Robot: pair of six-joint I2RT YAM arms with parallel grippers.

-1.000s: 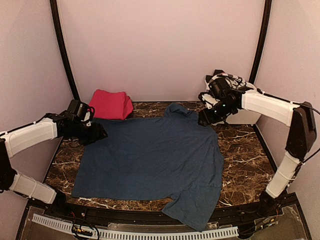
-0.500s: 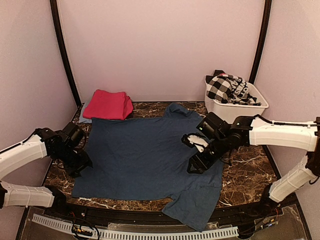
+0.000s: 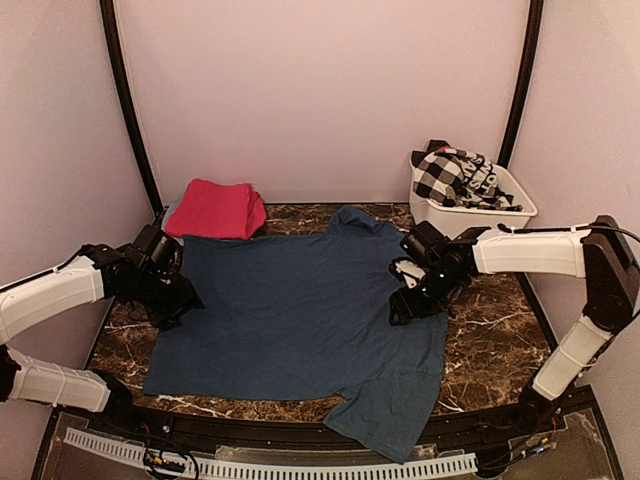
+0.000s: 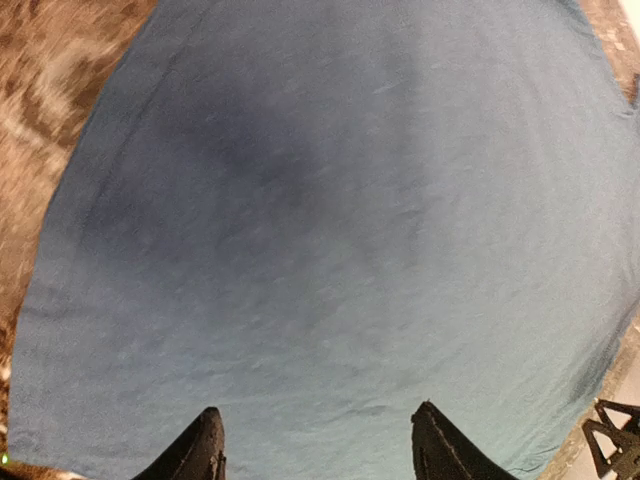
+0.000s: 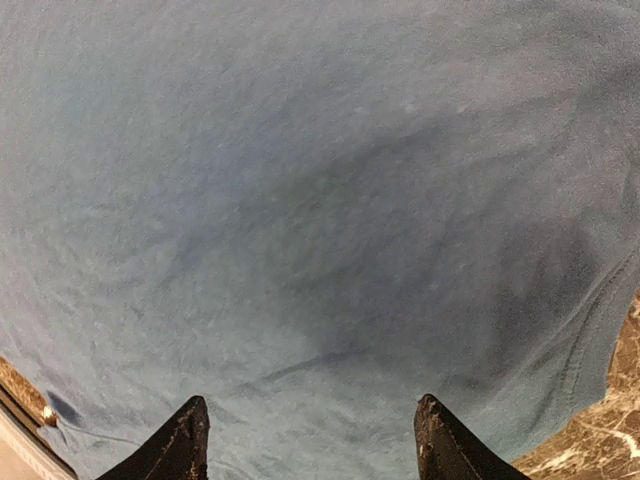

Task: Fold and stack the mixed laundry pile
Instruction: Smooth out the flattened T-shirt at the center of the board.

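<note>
A navy-blue shirt (image 3: pixel 300 310) lies spread flat on the marble table (image 3: pixel 490 300), one sleeve hanging over the front edge. It fills the left wrist view (image 4: pixel 330 220) and the right wrist view (image 5: pixel 300 200). My left gripper (image 3: pixel 180 300) hovers at the shirt's left edge, open, nothing between its fingers (image 4: pixel 316 440). My right gripper (image 3: pixel 402 305) hovers over the shirt's right side, open and empty (image 5: pixel 312 435). A folded magenta-pink cloth (image 3: pixel 215 208) rests at the back left on a light-blue piece (image 3: pixel 170 235). A black-and-white checked garment (image 3: pixel 450 175) sits in the tub.
A white plastic tub (image 3: pixel 470 215) stands at the back right corner. Pale walls close in the table on three sides. Bare marble shows to the right of the shirt and in a strip at the left.
The left gripper dropped toward me along the shirt's left edge, then came partway back. The right arm swung from the tub down over the shirt's right side.
</note>
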